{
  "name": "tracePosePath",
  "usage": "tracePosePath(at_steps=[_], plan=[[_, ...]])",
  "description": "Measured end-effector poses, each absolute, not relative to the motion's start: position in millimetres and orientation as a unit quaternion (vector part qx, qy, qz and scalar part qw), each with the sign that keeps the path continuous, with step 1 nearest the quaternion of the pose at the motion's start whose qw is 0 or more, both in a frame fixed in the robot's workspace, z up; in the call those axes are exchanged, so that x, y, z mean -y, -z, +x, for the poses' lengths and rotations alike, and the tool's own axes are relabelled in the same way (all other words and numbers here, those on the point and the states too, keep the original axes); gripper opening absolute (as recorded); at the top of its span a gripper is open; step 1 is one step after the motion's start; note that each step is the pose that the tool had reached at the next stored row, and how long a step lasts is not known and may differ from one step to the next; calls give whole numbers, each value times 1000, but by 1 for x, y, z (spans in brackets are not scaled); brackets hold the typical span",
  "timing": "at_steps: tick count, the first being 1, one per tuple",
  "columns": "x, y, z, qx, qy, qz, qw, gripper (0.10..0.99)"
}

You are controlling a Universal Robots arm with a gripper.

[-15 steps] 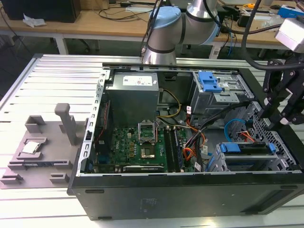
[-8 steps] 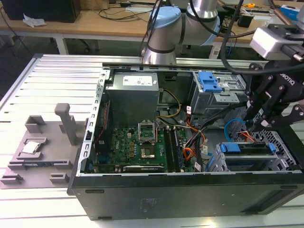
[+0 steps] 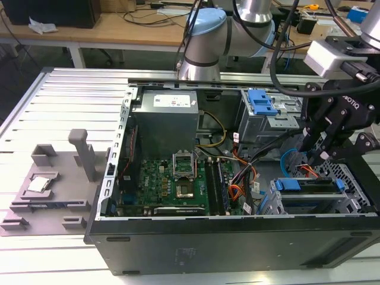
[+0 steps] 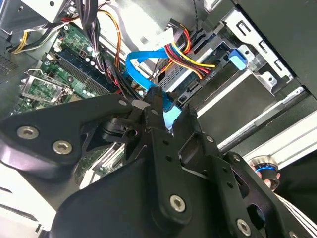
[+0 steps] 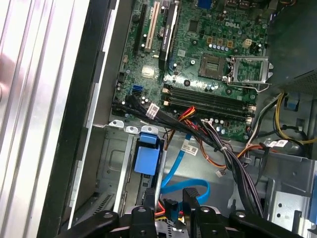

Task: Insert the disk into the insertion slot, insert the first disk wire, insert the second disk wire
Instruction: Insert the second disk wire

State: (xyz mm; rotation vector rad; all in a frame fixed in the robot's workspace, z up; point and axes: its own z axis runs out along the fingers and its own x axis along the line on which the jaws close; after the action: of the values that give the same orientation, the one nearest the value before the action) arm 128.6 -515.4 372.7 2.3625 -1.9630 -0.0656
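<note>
The disk (image 3: 309, 185), silver in its blue carrier, lies inside the insertion slot (image 3: 356, 200), a perforated metal cage at the case's front on the exterior view's right. A bundle of red, yellow and black wires (image 4: 195, 62) ends in a black plug at the disk's edge. My gripper (image 3: 309, 155) hangs just above the cage. In the second wrist view the gripper (image 4: 168, 113) is part open around the end connector of a flat blue disk wire (image 4: 141, 59), close to the disk's edge. In the first wrist view the gripper (image 5: 170, 199) has the blue wire (image 5: 184, 189) looping off it.
The open computer case holds a green motherboard (image 3: 172, 178), a grey power supply (image 3: 166, 122) and a grey bay with a blue latch (image 3: 261, 104). Loose cable bundles (image 5: 228, 158) run beside the cage. A grey fixture (image 3: 47, 184) sits on the slotted table at the exterior view's left.
</note>
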Motion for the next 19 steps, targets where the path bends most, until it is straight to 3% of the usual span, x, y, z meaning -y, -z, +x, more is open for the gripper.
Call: tracePosePath(at_steps=[2,5,19], plan=[[515,-373,128,639,21,769,35,345],[515,-373,128,639,21,769,35,165],[534,-367,128,663,22,747,35,165]])
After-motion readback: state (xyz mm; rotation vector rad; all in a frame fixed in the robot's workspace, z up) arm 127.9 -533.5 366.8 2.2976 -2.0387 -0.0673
